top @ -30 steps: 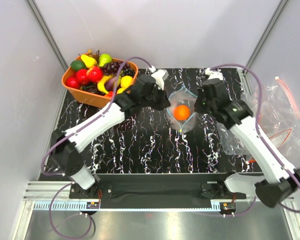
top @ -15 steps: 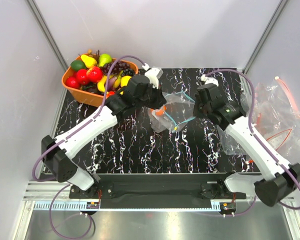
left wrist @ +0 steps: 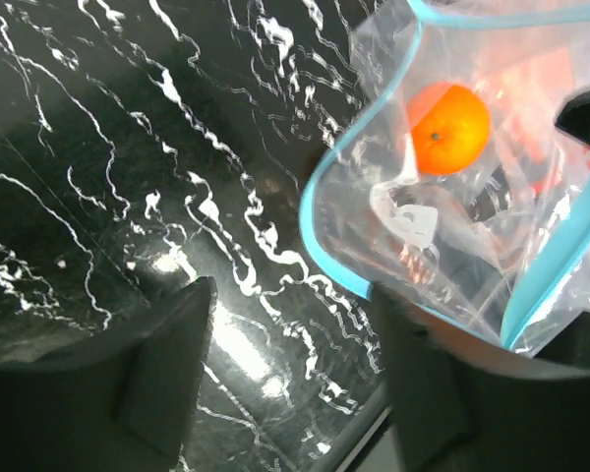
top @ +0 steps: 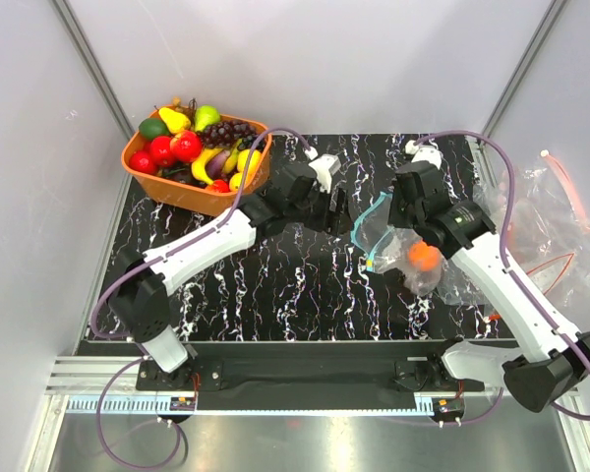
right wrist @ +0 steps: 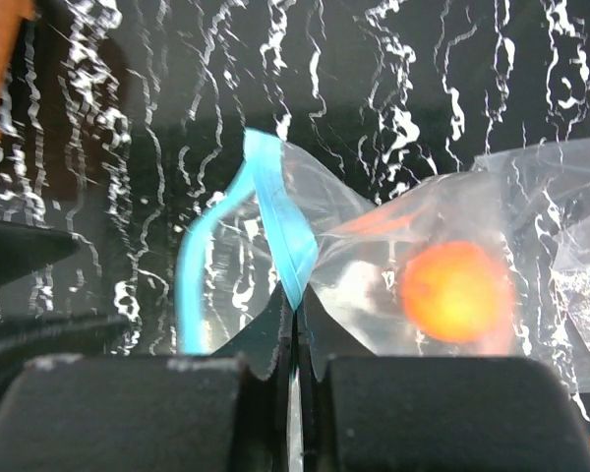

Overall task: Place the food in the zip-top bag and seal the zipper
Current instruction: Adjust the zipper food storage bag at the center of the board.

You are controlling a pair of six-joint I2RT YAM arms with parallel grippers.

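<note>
The zip-top bag hangs from my right gripper, which is shut on the light blue zipper at its fingertips. An orange fruit lies inside the bag and shows through the plastic. The bag's mouth gapes open toward my left gripper. That gripper stands open just left of the bag, with only table between its fingers. In the left wrist view the zipper curves just above the right finger, with the orange behind it. Red fruits and a yellow one lie in the basket.
An orange basket of mixed toy fruit, with grapes, a pear and a lime, stands at the back left. A heap of clear bags with red-orange strips lies at the right edge. The table top is black with white veins.
My left gripper has opened and let go of the bag's edge. The right gripper has stayed nearly in place, and the bag has swung down beside it.
</note>
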